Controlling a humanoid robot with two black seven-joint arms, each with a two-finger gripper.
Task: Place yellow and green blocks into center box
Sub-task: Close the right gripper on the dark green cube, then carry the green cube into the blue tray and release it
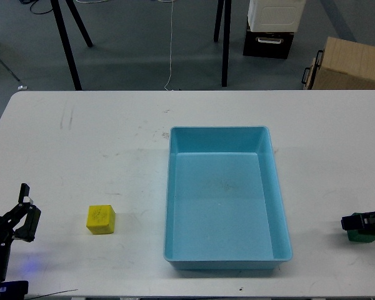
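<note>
A yellow block (100,219) lies on the white table (112,144), left of the light blue box (281,215) that stands in the table's middle, empty. My left gripper (27,206) is open and empty at the lower left, about a hand's width left of the yellow block. A green block (364,235) lies near the right edge, right of the box. My right gripper (361,221) sits low over the green block and hides its top. It looks small and dark, so I cannot tell its fingers apart or whether they grip the block.
Beyond the table's far edge are black stand legs (67,44), a black and white crate (272,25) and a wooden cabinet (349,62) on the floor. The box walls rise between the two blocks.
</note>
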